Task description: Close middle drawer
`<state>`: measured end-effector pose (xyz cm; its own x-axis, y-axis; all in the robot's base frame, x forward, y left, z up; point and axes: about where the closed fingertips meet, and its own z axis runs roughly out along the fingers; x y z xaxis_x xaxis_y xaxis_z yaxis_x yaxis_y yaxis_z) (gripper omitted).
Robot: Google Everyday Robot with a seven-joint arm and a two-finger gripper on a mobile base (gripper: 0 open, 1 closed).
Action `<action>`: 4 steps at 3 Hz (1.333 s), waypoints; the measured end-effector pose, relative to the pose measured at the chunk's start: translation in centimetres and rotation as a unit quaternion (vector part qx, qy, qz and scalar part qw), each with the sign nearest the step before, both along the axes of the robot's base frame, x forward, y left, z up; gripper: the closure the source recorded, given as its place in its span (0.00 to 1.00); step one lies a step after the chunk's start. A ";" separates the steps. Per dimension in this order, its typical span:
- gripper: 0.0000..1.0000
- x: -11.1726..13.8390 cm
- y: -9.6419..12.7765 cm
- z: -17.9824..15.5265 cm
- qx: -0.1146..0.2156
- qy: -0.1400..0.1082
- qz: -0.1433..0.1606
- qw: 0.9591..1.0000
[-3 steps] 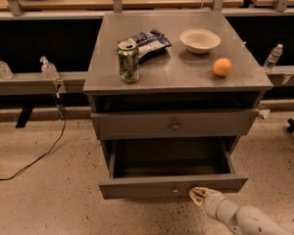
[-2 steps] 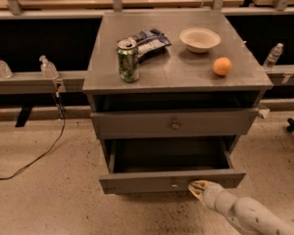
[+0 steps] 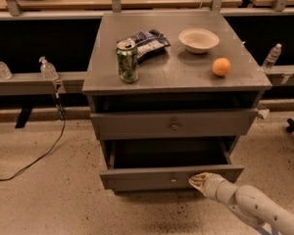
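Note:
The middle drawer [image 3: 152,178] is the pulled-out one, low on the grey cabinet [image 3: 112,77]. It has a flat, low front panel and a small round knob [image 3: 172,178]. Its dark inside shows behind the panel. My gripper [image 3: 198,180] comes in from the lower right on a pale arm [image 3: 255,207]. Its tip rests against the drawer's front panel just right of the knob. The taller, wider drawer front [image 3: 174,124] sits above, nearly flush with the cabinet.
On the cabinet top stand a green can [image 3: 128,61], a chip bag [image 3: 147,41], a white bowl [image 3: 199,39] and an orange [image 3: 221,66]. Bottles stand on the ledge behind, left and right. A black cable [image 3: 39,155] lies on the floor at left.
The middle drawer's front has moved back toward the cabinet, so less of its inside shows. My gripper has moved up and inward with it, staying against the panel.

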<state>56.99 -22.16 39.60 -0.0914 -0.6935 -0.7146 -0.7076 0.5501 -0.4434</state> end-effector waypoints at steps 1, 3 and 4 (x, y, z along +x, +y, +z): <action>1.00 -0.2 -0.1 0.0 0.000 0.000 0.000 1.000; 1.00 1.9 0.4 0.4 -0.009 -0.032 -0.001 0.999; 1.00 4.2 0.7 0.8 -0.011 -0.053 -0.007 0.999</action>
<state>61.14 -21.49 40.40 -0.0262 -0.7083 -0.7054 -0.6486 0.5490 -0.5271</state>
